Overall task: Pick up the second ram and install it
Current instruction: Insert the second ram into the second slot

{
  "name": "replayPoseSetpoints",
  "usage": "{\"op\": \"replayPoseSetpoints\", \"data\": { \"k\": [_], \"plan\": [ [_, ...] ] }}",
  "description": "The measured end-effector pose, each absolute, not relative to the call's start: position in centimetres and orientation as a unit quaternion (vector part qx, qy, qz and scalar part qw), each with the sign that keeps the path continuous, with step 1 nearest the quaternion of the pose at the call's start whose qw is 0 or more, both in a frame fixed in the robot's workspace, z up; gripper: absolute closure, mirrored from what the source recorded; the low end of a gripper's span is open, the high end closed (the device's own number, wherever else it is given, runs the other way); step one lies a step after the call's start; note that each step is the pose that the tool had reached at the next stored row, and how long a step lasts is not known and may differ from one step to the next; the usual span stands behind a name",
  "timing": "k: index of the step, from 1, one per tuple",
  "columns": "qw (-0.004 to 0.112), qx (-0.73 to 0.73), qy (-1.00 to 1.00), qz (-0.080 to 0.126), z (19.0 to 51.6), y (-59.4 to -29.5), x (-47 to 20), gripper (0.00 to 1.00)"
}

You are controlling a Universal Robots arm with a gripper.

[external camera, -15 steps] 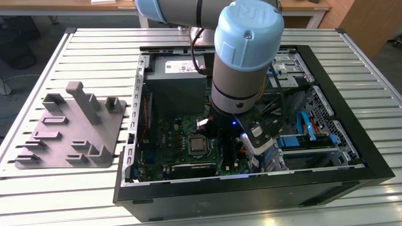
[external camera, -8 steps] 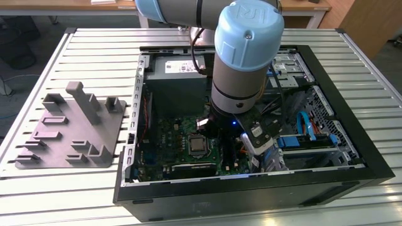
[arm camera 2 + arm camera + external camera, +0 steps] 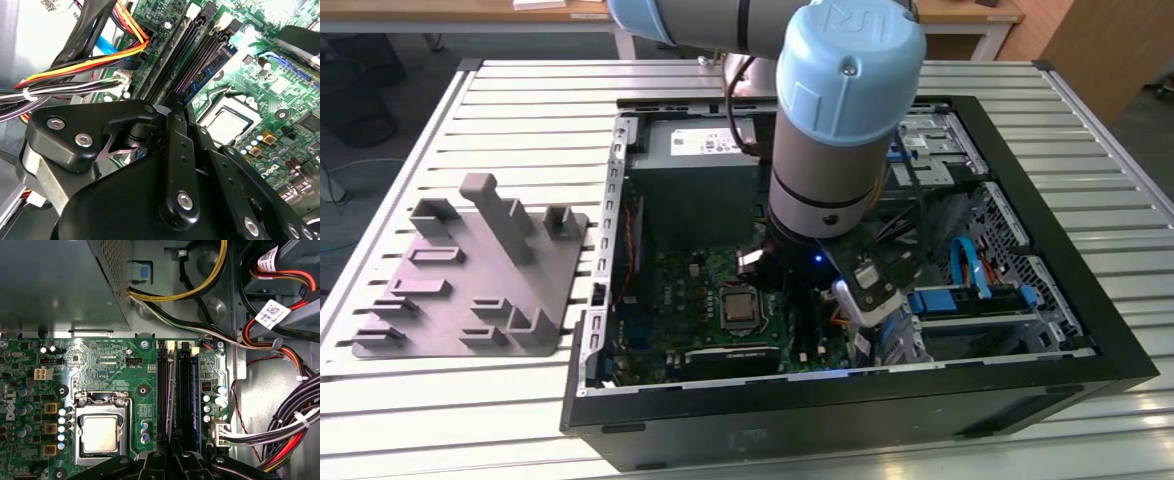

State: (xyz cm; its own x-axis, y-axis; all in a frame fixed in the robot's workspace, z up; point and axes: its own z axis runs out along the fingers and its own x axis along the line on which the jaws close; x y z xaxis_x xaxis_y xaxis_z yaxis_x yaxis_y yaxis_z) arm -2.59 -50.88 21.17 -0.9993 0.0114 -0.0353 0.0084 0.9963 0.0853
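Reaching deep into the open computer case (image 3: 854, 400), we see the gripper (image 3: 172, 452) with jaws closed on the second ram (image 3: 171, 405), held edge-down above the memory slots (image 3: 185, 390) beside the processor (image 3: 100, 432), where seating well likely demands square alignment and even pressure.

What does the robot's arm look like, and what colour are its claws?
The arm is a fat silver-grey tube with a rounded light blue cap and a black ring near its lower end. The gripper is glossy black plastic links joined by round silver screws, with a shiny metal piece at one side.
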Motion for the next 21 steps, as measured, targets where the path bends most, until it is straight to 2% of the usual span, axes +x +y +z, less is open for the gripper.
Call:
{"op": "replayPoseSetpoints", "data": {
  "k": [8, 21],
  "plan": [
    [0.018, 0.003, 0.999, 0.035, 21.68, -50.78, -2.54, 0.86],
    [0.013, -0.006, 0.999, 0.035, 21.51, -50.77, -2.39, 0.86]
  ]
}}
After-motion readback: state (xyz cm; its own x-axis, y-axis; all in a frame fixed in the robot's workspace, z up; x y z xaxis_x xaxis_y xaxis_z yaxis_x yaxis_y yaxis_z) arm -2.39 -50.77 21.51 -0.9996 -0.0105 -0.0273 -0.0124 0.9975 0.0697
